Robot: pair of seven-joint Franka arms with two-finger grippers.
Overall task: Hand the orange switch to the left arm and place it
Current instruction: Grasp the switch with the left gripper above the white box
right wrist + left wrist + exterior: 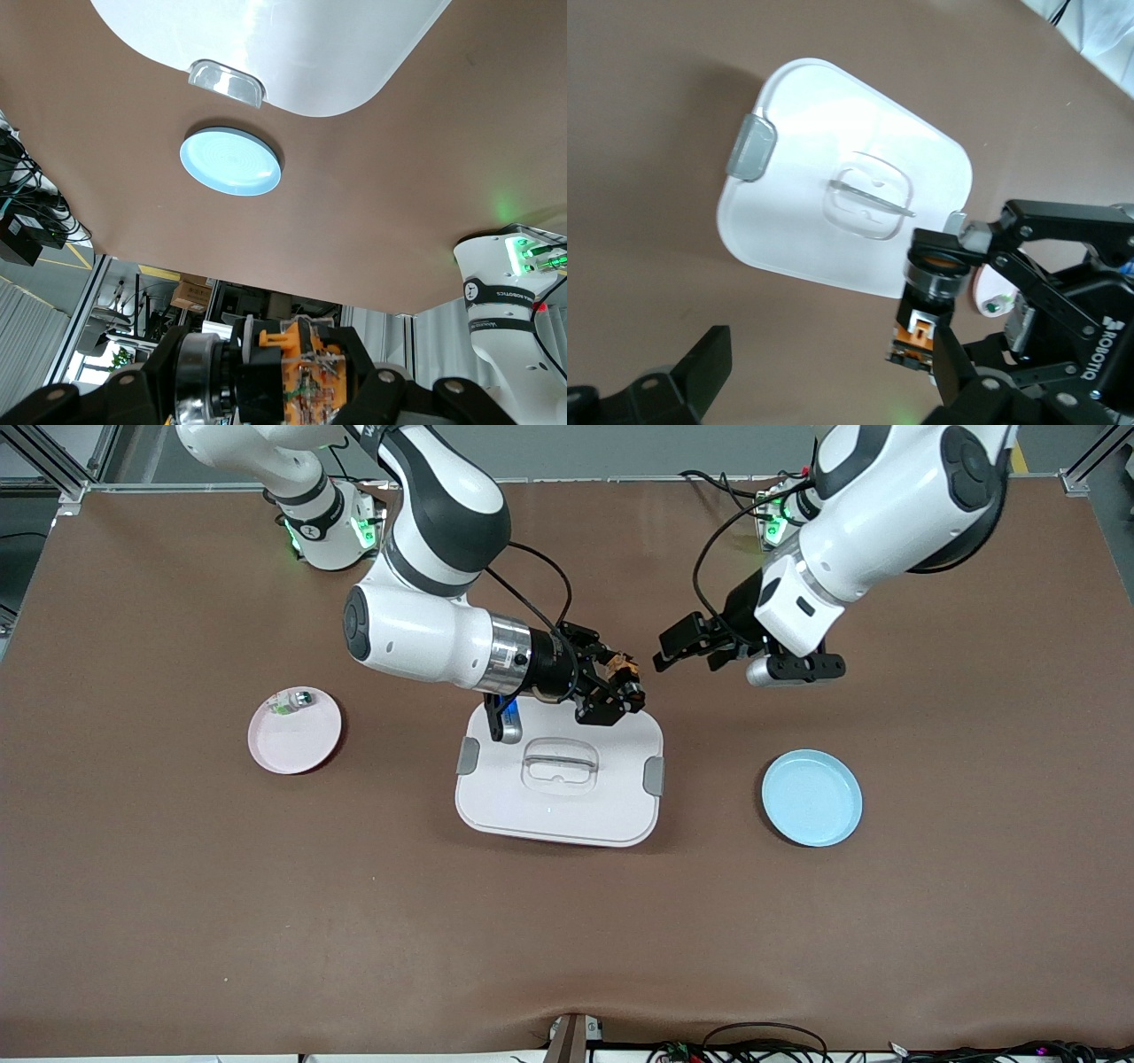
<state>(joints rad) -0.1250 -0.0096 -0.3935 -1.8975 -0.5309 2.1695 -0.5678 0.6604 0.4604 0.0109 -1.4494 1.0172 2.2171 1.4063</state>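
My right gripper is shut on the orange switch and holds it in the air over the edge of the white box that lies farther from the front camera. In the right wrist view the switch sits clamped between the fingers. My left gripper is open and empty, in the air just beside the switch, toward the left arm's end. In the left wrist view the switch hangs next to one of my open left fingers, with the box below.
A pink plate with a small green-capped part lies toward the right arm's end. A blue plate lies toward the left arm's end and also shows in the right wrist view. Brown table all round.
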